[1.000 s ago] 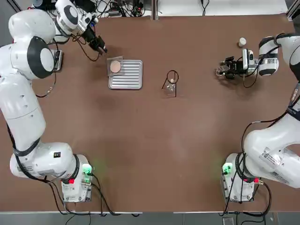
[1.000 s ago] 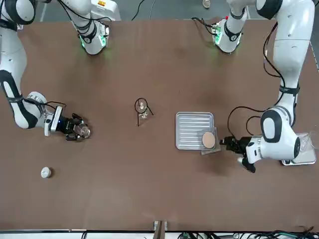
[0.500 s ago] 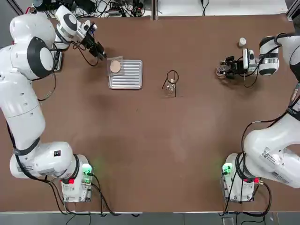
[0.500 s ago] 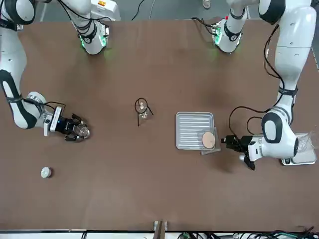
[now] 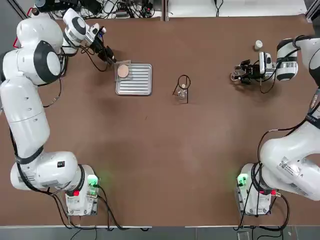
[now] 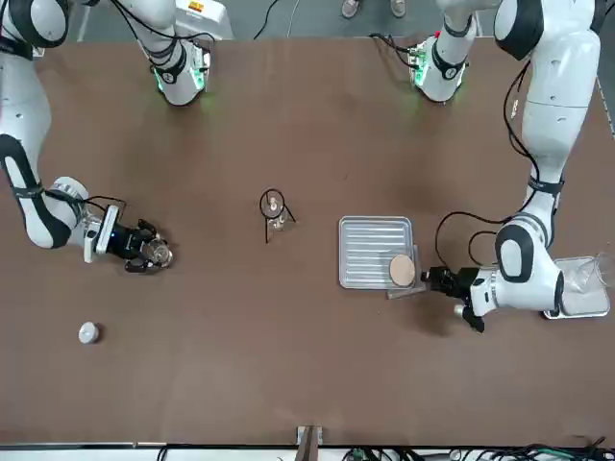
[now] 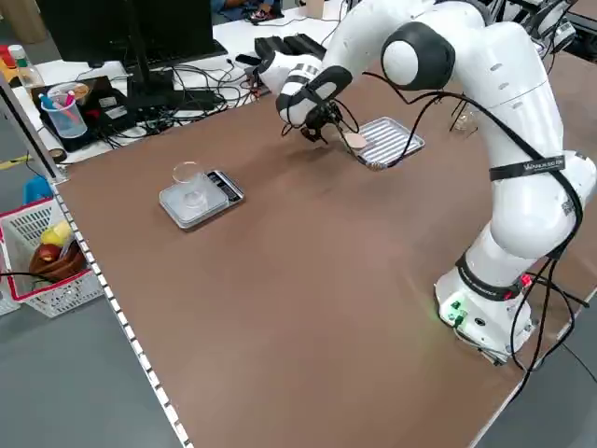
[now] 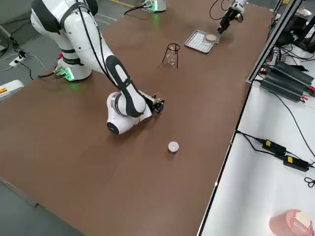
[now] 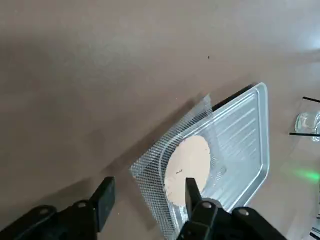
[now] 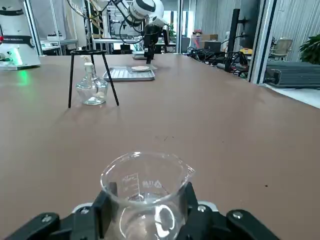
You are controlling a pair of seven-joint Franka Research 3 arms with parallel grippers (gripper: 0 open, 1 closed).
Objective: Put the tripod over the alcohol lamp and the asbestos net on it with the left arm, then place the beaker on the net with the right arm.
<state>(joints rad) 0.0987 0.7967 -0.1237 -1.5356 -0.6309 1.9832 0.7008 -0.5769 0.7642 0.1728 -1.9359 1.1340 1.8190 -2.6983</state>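
Observation:
The black wire tripod (image 5: 183, 81) stands over the small glass alcohol lamp (image 5: 182, 93) at mid-table; both also show far off in the right wrist view, tripod (image 10: 90, 52) and lamp (image 10: 91, 90). The asbestos net (image 5: 123, 71) lies tilted on the far left corner of a ribbed silver tray (image 5: 137, 82). My left gripper (image 5: 111, 58) is low beside that corner and open; in its wrist view the net (image 9: 187, 160) points a corner toward the gap between the fingers (image 9: 105, 197). My right gripper (image 5: 239, 75) rests at the far right, shut on the clear beaker (image 10: 145, 192).
A small white cap (image 5: 258, 44) lies beyond the right gripper. A scale with a clear cup (image 7: 196, 196) sits at the table's left edge behind the left arm. Cables run along the far edge. Open brown table lies between the tray, the tripod and the arm bases.
The left gripper has turned and crept a little toward the net's corner. The right gripper and beaker have stayed put.

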